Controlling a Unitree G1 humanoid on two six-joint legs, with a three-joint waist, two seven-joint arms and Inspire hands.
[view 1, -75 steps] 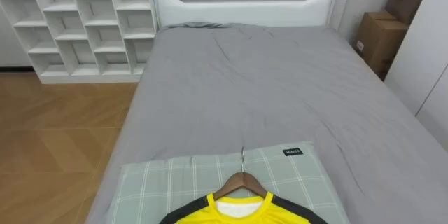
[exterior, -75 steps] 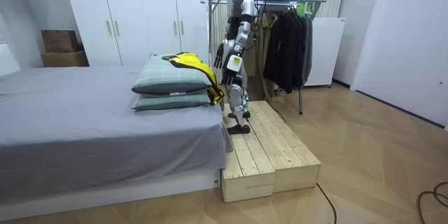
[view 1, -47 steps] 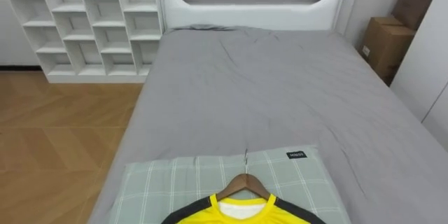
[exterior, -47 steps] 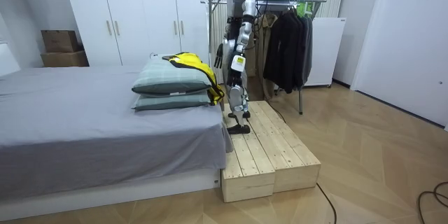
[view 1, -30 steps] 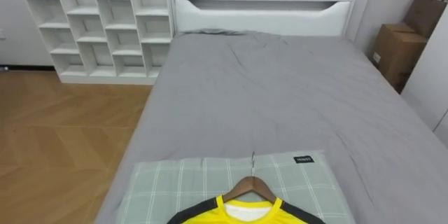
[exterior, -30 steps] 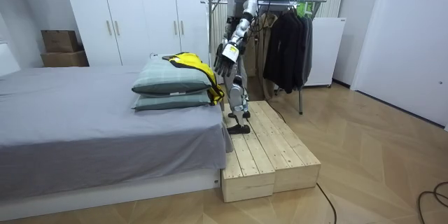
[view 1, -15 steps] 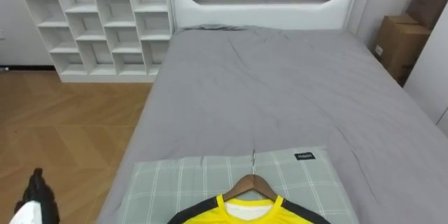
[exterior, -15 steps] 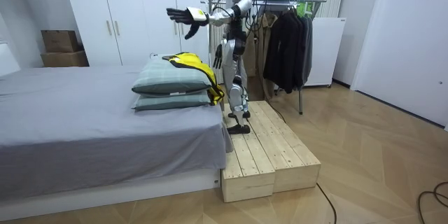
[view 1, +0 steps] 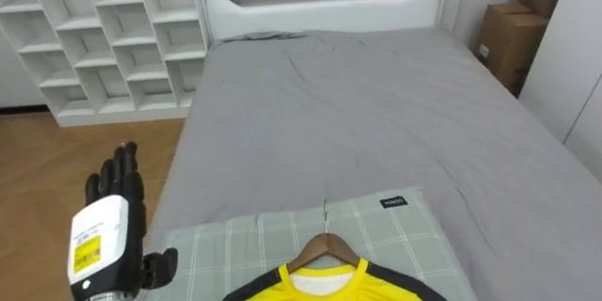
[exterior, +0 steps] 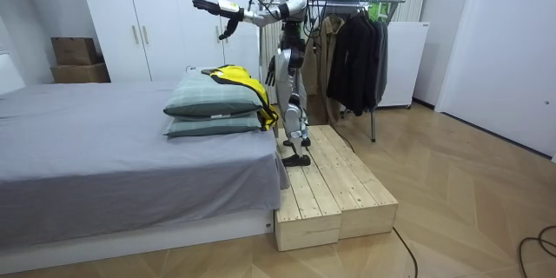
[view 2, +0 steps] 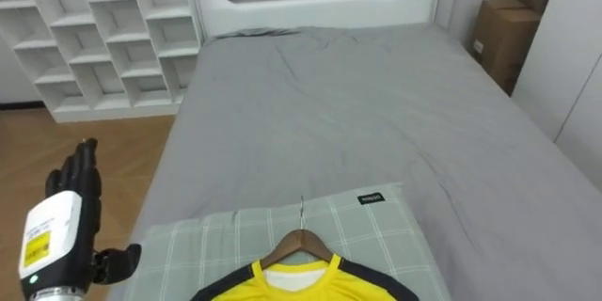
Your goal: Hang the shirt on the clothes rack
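Note:
A yellow shirt with dark shoulder bands [view 1: 320,287] lies on a wooden hanger [view 1: 324,245] on top of a green checked pillow [view 1: 216,245] at the near end of the bed; the hanger's metal hook points toward the headboard. My left hand [view 1: 118,188] is raised at the left, beside the pillow and above the floor, fingers straight, open and holding nothing. In the room view I stand on a wooden platform [exterior: 334,182] beside the stacked pillows [exterior: 208,104], left hand [exterior: 208,5] stretched out over the bed. My right hand [exterior: 272,71] hangs at my side.
A grey bed [view 1: 357,113] stretches ahead to a white headboard [view 1: 320,0]. White cube shelves [view 1: 94,38] stand at the left, cardboard boxes [view 1: 508,38] at the right. Behind me a clothes rack [exterior: 347,0] holds dark garments.
My left arm has swung up from my side to horizontal over the bed, and the hand has risen into the eye view. The shirt and hanger have not moved.

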